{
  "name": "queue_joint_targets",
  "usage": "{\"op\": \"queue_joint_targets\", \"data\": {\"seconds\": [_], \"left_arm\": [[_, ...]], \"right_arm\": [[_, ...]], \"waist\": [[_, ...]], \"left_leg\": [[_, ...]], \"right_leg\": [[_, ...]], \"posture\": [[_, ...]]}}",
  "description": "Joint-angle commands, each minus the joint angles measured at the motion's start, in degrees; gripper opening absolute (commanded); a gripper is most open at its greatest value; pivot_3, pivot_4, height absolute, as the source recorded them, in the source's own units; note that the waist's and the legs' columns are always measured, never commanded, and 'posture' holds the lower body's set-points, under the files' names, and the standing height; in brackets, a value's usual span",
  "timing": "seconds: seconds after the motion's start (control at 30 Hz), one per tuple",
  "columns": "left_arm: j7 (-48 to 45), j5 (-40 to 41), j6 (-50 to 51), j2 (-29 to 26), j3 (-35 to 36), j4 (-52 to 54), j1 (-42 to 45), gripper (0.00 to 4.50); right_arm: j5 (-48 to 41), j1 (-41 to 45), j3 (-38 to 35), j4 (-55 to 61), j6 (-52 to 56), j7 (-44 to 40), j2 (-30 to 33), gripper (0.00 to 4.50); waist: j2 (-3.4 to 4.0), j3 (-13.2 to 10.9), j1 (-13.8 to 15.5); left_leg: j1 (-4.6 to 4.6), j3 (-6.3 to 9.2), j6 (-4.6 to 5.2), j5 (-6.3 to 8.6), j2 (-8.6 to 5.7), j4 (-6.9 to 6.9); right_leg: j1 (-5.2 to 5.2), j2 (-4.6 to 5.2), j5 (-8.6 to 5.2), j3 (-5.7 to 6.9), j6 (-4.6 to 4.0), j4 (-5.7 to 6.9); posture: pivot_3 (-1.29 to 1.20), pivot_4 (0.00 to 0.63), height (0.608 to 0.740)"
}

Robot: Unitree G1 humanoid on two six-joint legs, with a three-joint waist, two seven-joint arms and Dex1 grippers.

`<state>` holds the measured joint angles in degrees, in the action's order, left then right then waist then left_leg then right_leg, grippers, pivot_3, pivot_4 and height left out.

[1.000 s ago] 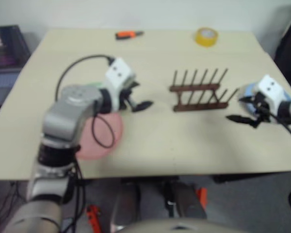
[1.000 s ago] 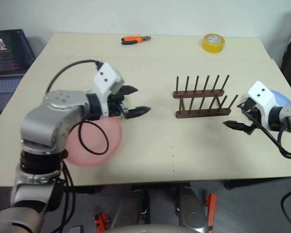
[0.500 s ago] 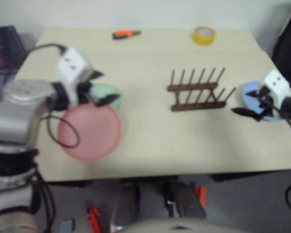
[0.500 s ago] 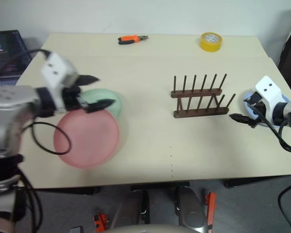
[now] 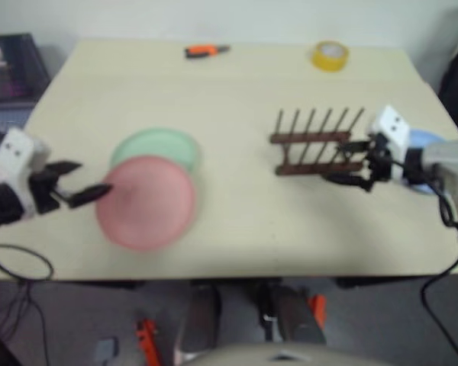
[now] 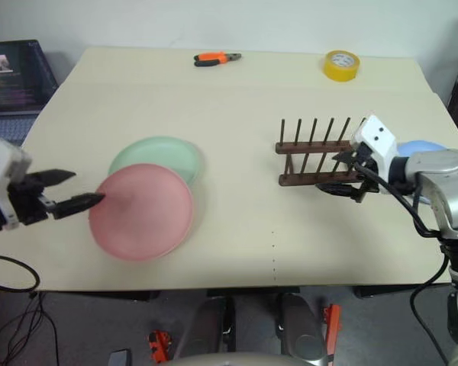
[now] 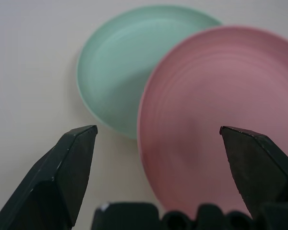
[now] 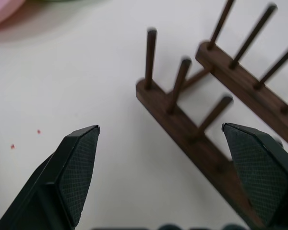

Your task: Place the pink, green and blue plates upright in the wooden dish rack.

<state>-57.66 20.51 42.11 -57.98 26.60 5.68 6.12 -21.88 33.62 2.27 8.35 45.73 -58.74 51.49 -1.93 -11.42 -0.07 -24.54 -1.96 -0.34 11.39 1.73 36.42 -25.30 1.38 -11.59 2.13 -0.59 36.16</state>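
Plates all flat, none racked yet; pink plate [image 6: 141,211] lies on the surface [image 6: 237,99] partly over the green plate [image 6: 156,156], both on my left side; left gripper [image 6: 70,191] sits just beside the pink rim, its fingers [image 7: 67,167] spread wide and empty, aimed across the plate, so I judge the left arm takes it, rim-first; blue plate [image 6: 421,146] lies past the far right end of the wooden dish rack [image 6: 318,156], mostly hidden behind my right arm; right gripper [image 6: 342,173] hovers at the rack's right end, fingers [image 8: 74,165] apart, holding nothing; rack's long axis runs left to right, slots crosswise; plates look matte, smooth, shallow, round, pink one faintly ringed; rack dark wood, thin pegs on two rails, empty.
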Motion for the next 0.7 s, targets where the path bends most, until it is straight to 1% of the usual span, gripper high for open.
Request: {"op": "queue_joint_targets", "data": {"seconds": [0.03, 0.2, 0.37, 0.5, 0.63, 0.7], "left_arm": [[2.68, -0.66, -1.1, 0.29, 1.21, 0.48, -1.55, 4.5], [6.23, -1.29, -1.13, 1.87, -0.07, -1.99, -2.36, 4.5], [8.97, -0.56, 0.47, 4.19, -1.96, -2.08, -1.33, 4.5], [10.45, -0.04, 1.82, 5.16, -3.37, -0.59, -1.08, 3.25], [11.03, 1.59, 4.08, 5.16, -3.51, 2.61, -0.64, 1.71], [11.29, 1.84, 4.67, 4.87, -3.47, 3.18, -0.41, 0.97]], "right_arm": [[-1.32, 2.27, -0.08, 2.72, 0.31, -0.96, 0.07, 4.47], [-1.0, 3.35, 0.9, 2.56, 0.24, -1.29, -0.26, 4.47], [-0.93, 4.43, 1.43, 2.86, 0.26, -1.85, -0.23, 4.47], [-0.92, 4.98, 1.58, 3.08, 0.33, -1.96, -0.11, 4.5], [-0.98, 5.19, 1.56, 3.49, 0.5, -2.06, 0.01, 4.5], [-0.88, 5.19, 1.65, 3.66, 0.46, -2.18, 0.09, 4.5]], "waist": [[0.0, 0.0, 0.04], [0.0, 0.0, 0.06], [0.0, 0.0, 0.05], [-0.01, 0.01, 0.05], [-0.02, 0.01, 0.06], [-0.02, 0.01, 0.06]], "left_leg": [[-0.01, 0.0, 0.0, 0.0, 0.0, -0.01], [-0.02, 0.0, -0.01, 0.01, 0.0, -0.01], [-0.01, -0.02, -0.01, 0.01, 0.0, 0.09], [-0.02, -0.01, -0.01, 0.01, 0.01, 0.2], [-0.02, 0.01, -0.01, 0.01, 0.01, 0.38], [-0.01, 0.03, -0.02, 0.01, 0.01, 0.5]], "right_leg": [[-0.01, 0.0, 0.01, 0.0, 0.02, 0.0], [-0.01, 0.0, 0.05, 0.01, 0.08, 0.01], [-0.01, 0.0, 0.03, -0.01, 0.04, 0.07], [0.0, 0.0, 0.04, -0.01, 0.04, 0.18], [-0.04, 0.01, 0.02, -0.01, 0.02, 0.47], [-0.06, 0.01, -0.06, 0.0, -0.12, 0.66]], "posture": [[0.0, 0.15, 0.74], [0.0, 0.15, 0.74], [0.0, 0.15, 0.74], [0.0, 0.15, 0.74], [0.0, 0.15, 0.74], [0.0, 0.15, 0.74]]}}
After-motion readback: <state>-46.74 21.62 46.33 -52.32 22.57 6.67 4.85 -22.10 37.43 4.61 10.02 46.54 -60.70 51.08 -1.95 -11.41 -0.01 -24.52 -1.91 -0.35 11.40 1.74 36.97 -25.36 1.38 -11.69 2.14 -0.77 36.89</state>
